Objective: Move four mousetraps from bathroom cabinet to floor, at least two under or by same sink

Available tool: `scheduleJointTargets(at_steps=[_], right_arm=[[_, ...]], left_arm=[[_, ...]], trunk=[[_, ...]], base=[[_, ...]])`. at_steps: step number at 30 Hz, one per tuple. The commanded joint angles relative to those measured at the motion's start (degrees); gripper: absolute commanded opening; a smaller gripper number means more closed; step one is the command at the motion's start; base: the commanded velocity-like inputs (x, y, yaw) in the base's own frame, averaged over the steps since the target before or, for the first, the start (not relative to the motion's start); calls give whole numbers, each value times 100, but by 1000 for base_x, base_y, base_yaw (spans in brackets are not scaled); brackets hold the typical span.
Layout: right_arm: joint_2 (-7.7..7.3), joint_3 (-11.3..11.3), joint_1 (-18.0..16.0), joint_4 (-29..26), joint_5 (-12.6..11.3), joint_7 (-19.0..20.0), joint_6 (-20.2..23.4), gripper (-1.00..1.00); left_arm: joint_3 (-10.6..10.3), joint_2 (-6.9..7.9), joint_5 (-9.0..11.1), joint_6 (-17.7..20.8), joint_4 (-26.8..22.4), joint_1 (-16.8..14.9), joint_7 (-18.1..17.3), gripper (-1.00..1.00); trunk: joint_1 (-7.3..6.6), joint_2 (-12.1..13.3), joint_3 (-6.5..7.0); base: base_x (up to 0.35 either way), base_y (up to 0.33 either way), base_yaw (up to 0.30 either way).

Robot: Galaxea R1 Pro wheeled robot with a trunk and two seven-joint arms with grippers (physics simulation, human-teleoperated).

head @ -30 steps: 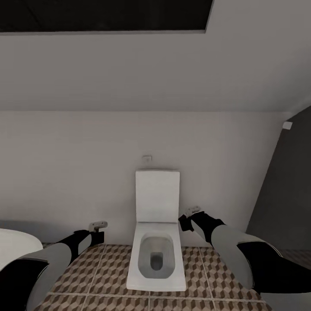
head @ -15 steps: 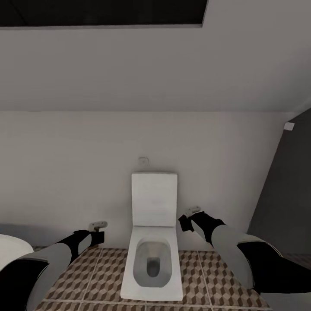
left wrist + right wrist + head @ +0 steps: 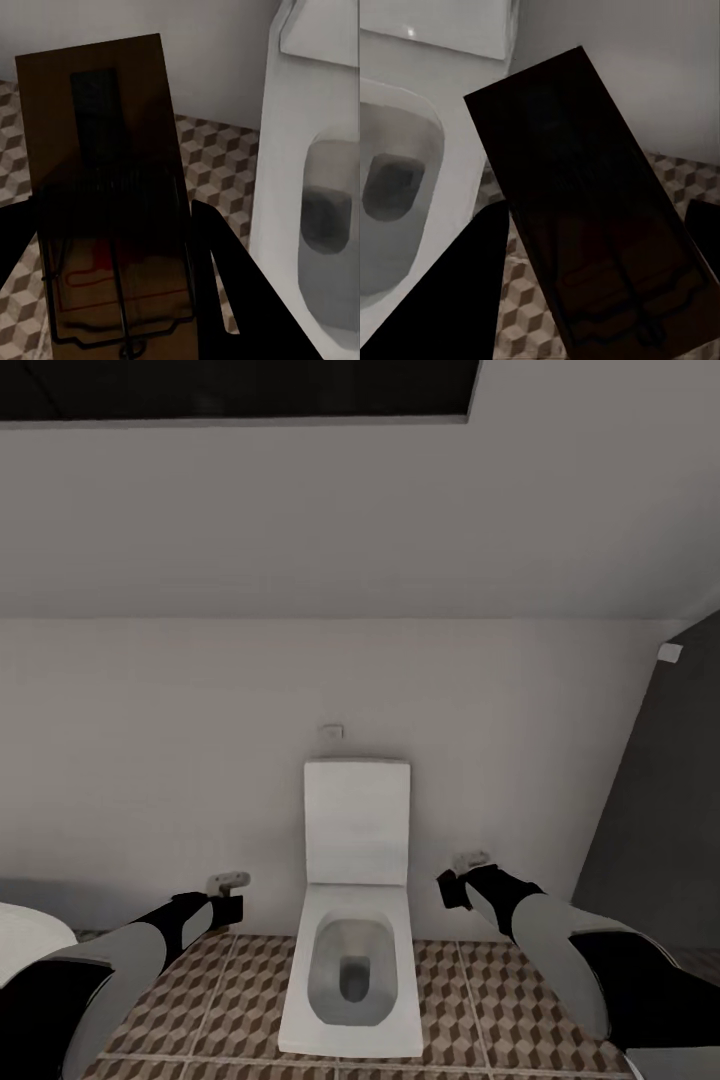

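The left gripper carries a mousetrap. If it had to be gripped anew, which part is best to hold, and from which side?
Probably the two long edges of the mousetrap, from the wire-covered end, as the left gripper holds it now. The board is flat and narrow, so the fingers can span its width, and its edges are bare wood. The wire parts lie on the face, clear of the fingers.

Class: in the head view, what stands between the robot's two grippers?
The white toilet, lid up, stands on the floor between the left gripper and the right gripper, as the head view shows.
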Motion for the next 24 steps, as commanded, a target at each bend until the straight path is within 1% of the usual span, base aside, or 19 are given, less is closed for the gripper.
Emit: scheduleJointTargets(at_steps=[1, 3, 7, 24], right_arm=[[-11, 27, 86, 5, 24, -49, -39, -100], [-24, 28, 312, 11, -17, -182, -155, -100], [-24, 26, 406, 13, -37, -221, -197, -100], [-22, 33, 452, 14, -47, -164, -158, -100]], left_arm=[[-52, -16, 29, 25, -8, -3, -11, -100], [-56, -99, 1, 23, -16, -3, -14, -100], [-68, -149, -20, 23, -38, -3, -22, -100], [-102, -170, -35, 22, -48, -3, -34, -100]], trunk=[[0, -4, -6], [0, -4, -6], [0, -4, -6], [0, -4, -6]], base=[[0, 0, 0], [0, 0, 0], [0, 0, 0], [0, 0, 0]])
